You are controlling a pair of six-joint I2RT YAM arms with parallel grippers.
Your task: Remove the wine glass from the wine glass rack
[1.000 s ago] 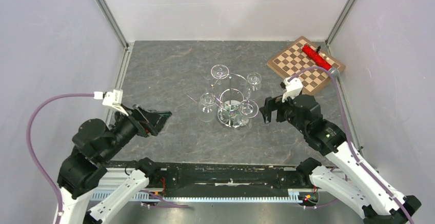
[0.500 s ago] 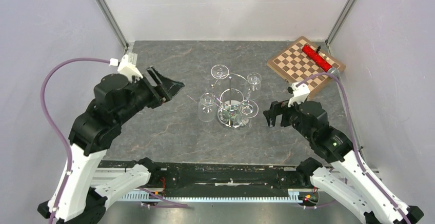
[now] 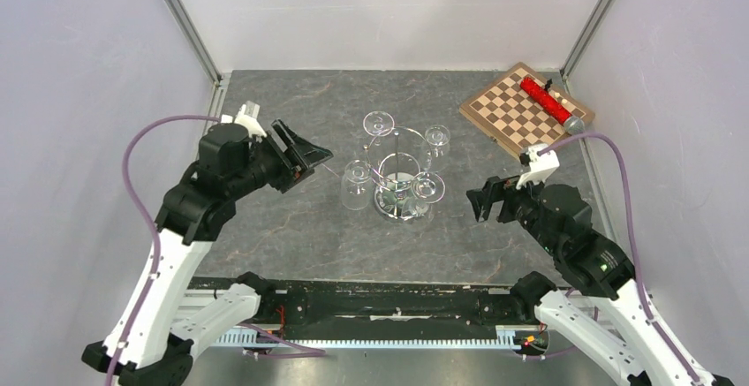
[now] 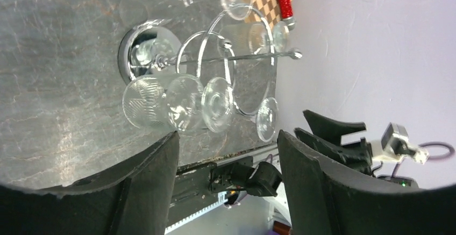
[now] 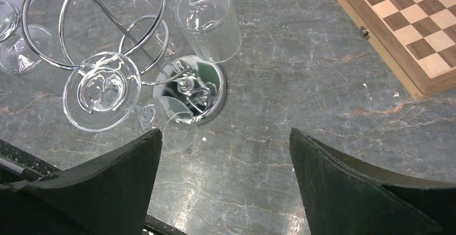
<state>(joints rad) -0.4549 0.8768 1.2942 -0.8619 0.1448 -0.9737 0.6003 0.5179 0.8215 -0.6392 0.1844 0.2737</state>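
The wine glass rack [image 3: 399, 163] stands mid-table, a chrome pole and ring on a mirrored round base [image 5: 191, 87]. Several clear wine glasses hang upside down from its ring; one [image 3: 356, 183] is on the left side, another [image 3: 427, 187] on the front right. My left gripper [image 3: 309, 152] hovers open to the left of the rack, apart from it. In the left wrist view its jaws [image 4: 227, 136] stand wide with the hanging glasses [image 4: 161, 103] beyond them. My right gripper [image 3: 484, 200] is open, right of the rack, holding nothing; a glass foot [image 5: 102, 91] shows ahead of it.
A wooden chessboard [image 3: 521, 117] lies at the back right corner with a red object [image 3: 545, 99] on it. Enclosure walls and metal posts bound the grey stone-pattern table [image 3: 291, 227]. The arms' base rail runs along the near edge.
My left arm has swung forward and right, bringing its gripper close to the rack's left side. My right gripper has drawn back to the right, away from the rack.
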